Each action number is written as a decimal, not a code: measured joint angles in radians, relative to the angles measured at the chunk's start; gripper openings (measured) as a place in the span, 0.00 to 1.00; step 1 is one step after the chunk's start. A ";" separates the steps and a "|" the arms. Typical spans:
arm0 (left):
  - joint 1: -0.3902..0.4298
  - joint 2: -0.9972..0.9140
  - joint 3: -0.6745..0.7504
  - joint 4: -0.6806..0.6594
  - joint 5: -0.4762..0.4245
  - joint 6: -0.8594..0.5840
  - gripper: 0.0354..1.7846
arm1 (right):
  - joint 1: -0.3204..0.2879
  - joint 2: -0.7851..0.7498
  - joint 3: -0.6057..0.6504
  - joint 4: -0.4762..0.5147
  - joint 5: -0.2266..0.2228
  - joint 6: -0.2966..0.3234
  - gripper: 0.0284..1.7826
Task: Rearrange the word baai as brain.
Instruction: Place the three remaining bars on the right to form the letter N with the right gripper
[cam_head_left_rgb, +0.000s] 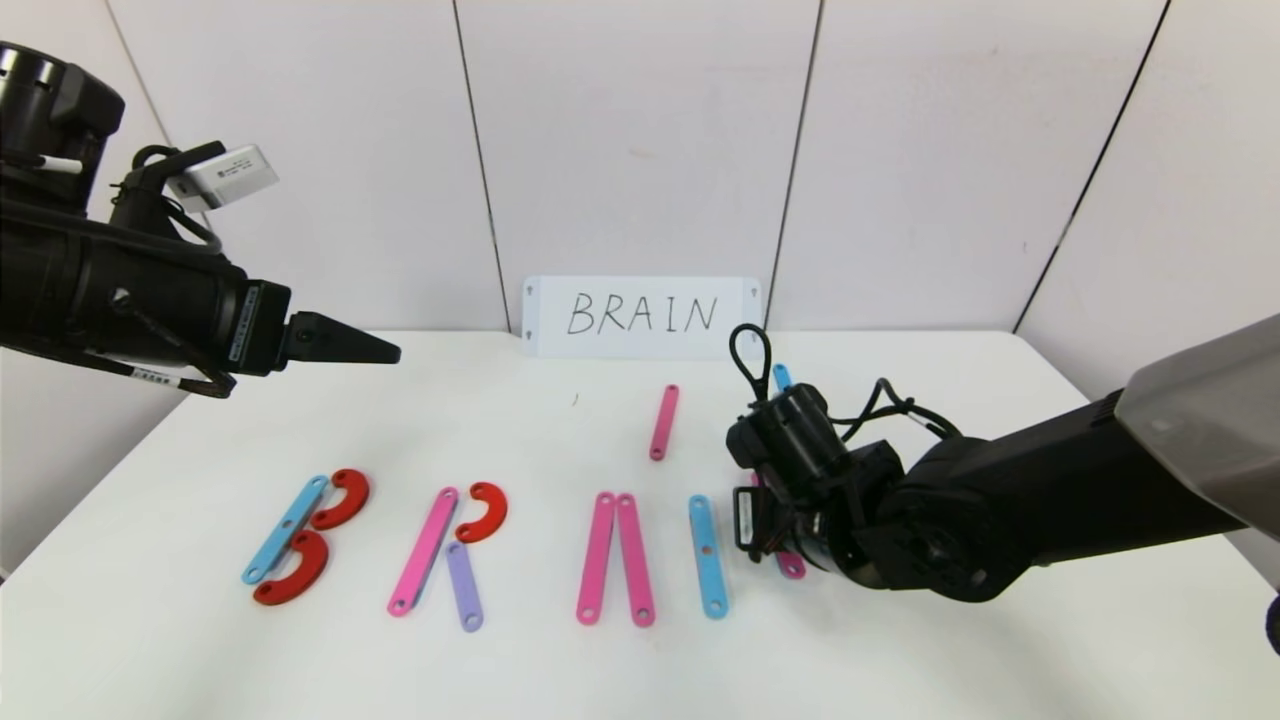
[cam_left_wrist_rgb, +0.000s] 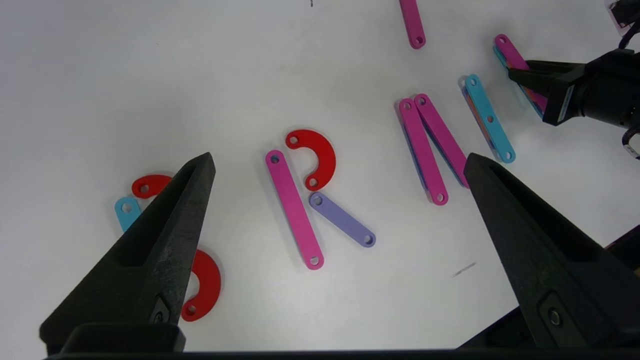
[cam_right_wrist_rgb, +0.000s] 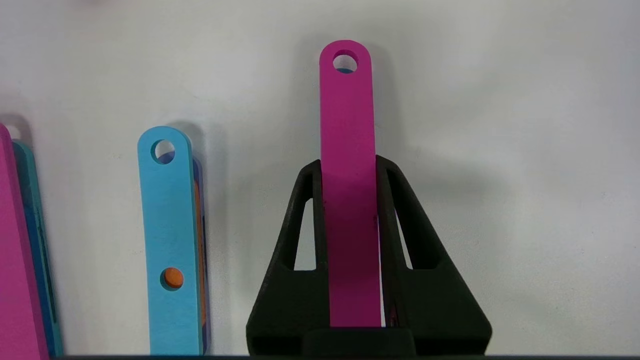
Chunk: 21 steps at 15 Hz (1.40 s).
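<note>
The word on the white table (cam_head_left_rgb: 900, 650) reads from the left: a B of a blue strip (cam_head_left_rgb: 285, 528) and two red half-rings, an R (cam_head_left_rgb: 445, 555) of pink strip, red half-ring and purple strip, two pink strips (cam_head_left_rgb: 614, 557) joined at the top, and a blue strip (cam_head_left_rgb: 707, 555). My right gripper (cam_right_wrist_rgb: 348, 162) is low over the table at the row's right end, shut on a pink strip (cam_right_wrist_rgb: 346, 100) whose end pokes out below the wrist (cam_head_left_rgb: 792, 566). My left gripper (cam_left_wrist_rgb: 339, 156) hangs open and empty high above the table's left side.
A loose pink strip (cam_head_left_rgb: 664, 421) lies behind the row. A blue strip's tip (cam_head_left_rgb: 781, 375) shows behind the right wrist. The white card with handwritten BRAIN (cam_head_left_rgb: 642, 315) leans on the back wall.
</note>
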 joint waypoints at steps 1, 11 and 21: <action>0.000 0.000 0.000 0.000 0.000 0.000 0.98 | 0.001 0.002 0.001 0.000 0.000 0.000 0.16; -0.001 0.002 0.000 0.000 0.000 0.000 0.98 | 0.005 -0.004 0.014 0.002 0.002 0.008 0.83; -0.001 0.002 0.000 0.000 0.000 0.000 0.98 | -0.003 -0.016 0.014 0.003 -0.002 0.003 0.98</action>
